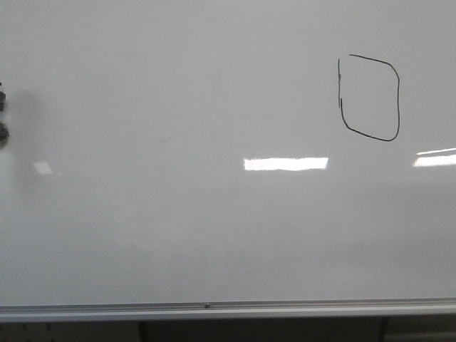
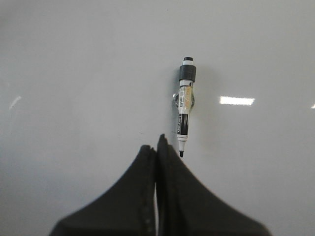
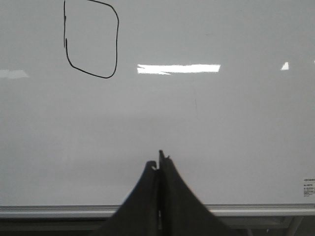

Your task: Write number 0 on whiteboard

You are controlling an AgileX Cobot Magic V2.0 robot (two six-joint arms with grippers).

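The whiteboard point(image 1: 178, 214) fills the front view, with a silver rail point(image 1: 214, 308) along its lower edge. The number 0 point(image 1: 398, 100), a thin black boxy loop, is at the upper right; it also shows in the right wrist view point(image 3: 118, 44). A black-and-white marker point(image 2: 185, 108) hangs on the board in a clear clip, its bare tip pointing toward my left gripper point(image 2: 157, 145). That gripper is shut and empty, just beside the tip. My right gripper point(image 3: 158, 164) is shut and empty, near the rail, well away from the 0. Neither gripper shows in the front view.
Bright rectangular light reflections point(image 1: 286, 163) lie across the board. Two dark objects point(image 1: 3, 114) sit at the board's far left edge. A small printed label point(image 3: 309, 187) is on the board near the rail. Dark space lies below the rail.
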